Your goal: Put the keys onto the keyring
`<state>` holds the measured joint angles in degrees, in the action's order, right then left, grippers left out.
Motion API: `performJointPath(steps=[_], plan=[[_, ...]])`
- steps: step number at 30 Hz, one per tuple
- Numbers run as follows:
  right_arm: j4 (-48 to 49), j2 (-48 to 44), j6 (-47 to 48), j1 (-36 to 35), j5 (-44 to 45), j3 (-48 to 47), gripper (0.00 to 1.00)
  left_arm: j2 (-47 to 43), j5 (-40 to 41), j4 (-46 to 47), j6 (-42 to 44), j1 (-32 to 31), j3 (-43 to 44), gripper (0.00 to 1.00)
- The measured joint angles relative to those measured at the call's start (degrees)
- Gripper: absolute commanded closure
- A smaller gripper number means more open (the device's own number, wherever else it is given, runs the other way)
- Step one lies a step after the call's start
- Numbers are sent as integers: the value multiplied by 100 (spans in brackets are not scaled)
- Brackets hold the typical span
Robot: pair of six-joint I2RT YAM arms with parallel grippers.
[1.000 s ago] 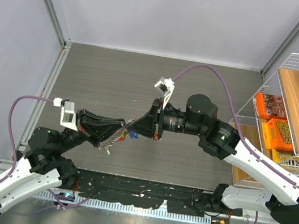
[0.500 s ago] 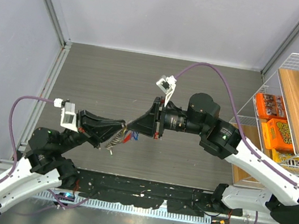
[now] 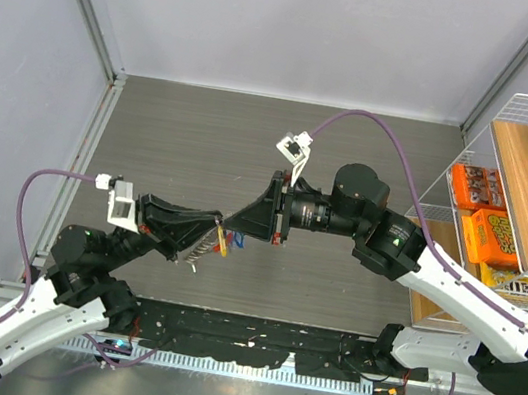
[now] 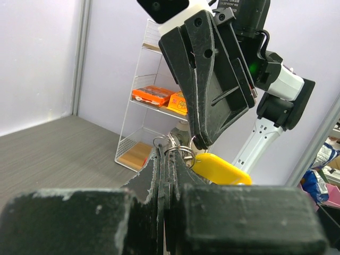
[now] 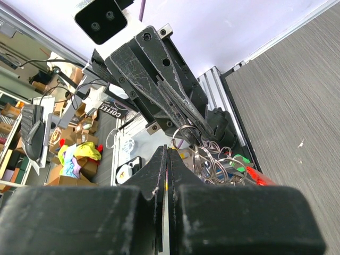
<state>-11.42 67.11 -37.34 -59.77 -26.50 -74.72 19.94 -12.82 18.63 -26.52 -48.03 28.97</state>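
My left gripper (image 3: 215,224) is shut on the keyring (image 4: 178,150), a thin metal ring pinched at its fingertips (image 4: 169,159). The silvery chain (image 3: 196,253) hangs below it. My right gripper (image 3: 236,221) meets it tip to tip and is shut on the ring end of a key with a yellow tag (image 4: 220,169), and a yellow sliver shows between its jaws. In the right wrist view, my right gripper (image 5: 169,154) is just below the keyring (image 5: 183,133), with several key rings (image 5: 215,159) and green (image 5: 241,159) and red (image 5: 260,175) tags bunched beside it. A blue tag (image 3: 237,242) also shows from above.
Both grippers are held above the grey table (image 3: 182,143) near its middle. A wire shelf rack (image 3: 485,209) with orange packets stands at the right edge. A black cable tray (image 3: 250,342) runs along the near edge between the arm bases.
Red and blue showed under the grippers before, now the yellow tag faces up. The right wrist has turned slightly. Both grippers stay tip to tip.
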Motion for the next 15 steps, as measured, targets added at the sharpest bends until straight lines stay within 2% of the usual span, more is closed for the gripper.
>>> performJointPath(steps=[15], plan=[[103,2,-321,-7,122,2,94,42,127,136,50,-2,-35,100]])
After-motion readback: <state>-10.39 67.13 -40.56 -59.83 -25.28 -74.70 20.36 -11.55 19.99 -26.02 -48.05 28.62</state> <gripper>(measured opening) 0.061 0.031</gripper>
